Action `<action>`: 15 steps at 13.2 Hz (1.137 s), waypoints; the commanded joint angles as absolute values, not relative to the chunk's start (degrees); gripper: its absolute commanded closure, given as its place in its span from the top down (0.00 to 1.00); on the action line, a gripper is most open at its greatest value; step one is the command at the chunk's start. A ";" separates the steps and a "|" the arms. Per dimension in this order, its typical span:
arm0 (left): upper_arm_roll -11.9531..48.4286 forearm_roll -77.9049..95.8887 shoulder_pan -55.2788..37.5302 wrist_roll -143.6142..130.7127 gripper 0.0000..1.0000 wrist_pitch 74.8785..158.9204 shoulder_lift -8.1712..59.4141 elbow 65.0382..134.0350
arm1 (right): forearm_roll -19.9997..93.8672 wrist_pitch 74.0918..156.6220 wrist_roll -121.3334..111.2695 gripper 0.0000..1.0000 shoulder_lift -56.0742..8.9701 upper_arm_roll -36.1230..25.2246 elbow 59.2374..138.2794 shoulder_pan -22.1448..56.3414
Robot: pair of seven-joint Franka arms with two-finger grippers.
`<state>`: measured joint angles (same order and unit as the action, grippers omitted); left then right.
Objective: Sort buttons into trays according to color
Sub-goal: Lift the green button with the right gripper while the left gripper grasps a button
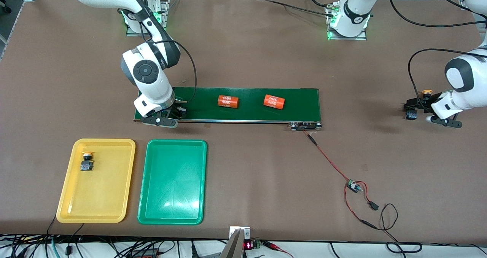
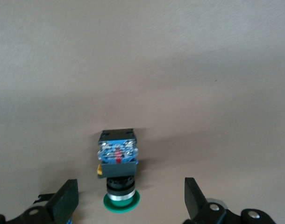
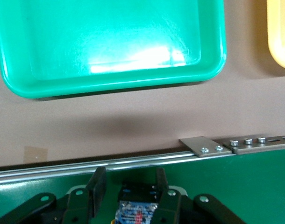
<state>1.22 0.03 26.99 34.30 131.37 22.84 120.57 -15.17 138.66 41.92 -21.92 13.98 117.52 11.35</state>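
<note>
1. The right end effector (image 1: 161, 117) is low over the right arm's end of the conveyor belt (image 1: 300, 102). Its fingers (image 3: 98, 184) stand apart on either side of a button's dark body (image 3: 137, 205), with a gap on one side. It is not yet clamped.
2. That button's cap is hidden, so I cannot tell its colour. Choosing a tray by guesswork could put it in the wrong one.
3. In the front view the green tray (image 1: 173, 182) lies at about 6 o'clock from this end effector. The yellow tray (image 1: 114, 182) is at 9 o'clock of the green one. The yellow tray already holds a yellow-capped button (image 1: 87, 161), and the green tray holds none.
4. The pinch looks off-centre. One finger meeting the body first could twist or tip the button, or skid it along the belt.
5. Two orange cylinders marked 4680 (image 1: 228, 101) lie on the belt at 3 o'clock of the end effector, well apart from it. If the belt runs toward the grasp, they could crowd it.
6. The left end effector (image 2: 131, 186) appears to wait at the left arm's end of the worktop (image 1: 247, 52), fingers wide apart. A green-capped button (image 2: 118, 182) lies on its side between them.
7. Another yellow-capped button (image 1: 426, 93) sits just beside it, so a careless descent could knock it.
</note>
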 commanded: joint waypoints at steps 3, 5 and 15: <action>0.97 1.05 27.68 35.24 1.00 131.22 25.57 119.27 | -16.17 138.08 41.22 0.52 -23.03 14.24 116.89 11.51; 0.97 1.05 27.69 35.33 1.00 131.13 25.93 119.18 | -16.17 135.71 40.96 0.52 -22.85 14.24 116.81 11.51; 0.97 0.71 27.95 38.58 0.35 131.05 28.04 117.60 | -15.21 128.67 30.23 0.70 -20.13 12.57 115.66 9.58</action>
<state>0.93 0.03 27.68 36.49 131.52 27.55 118.71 -15.58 129.78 30.71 -20.75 12.19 115.54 9.65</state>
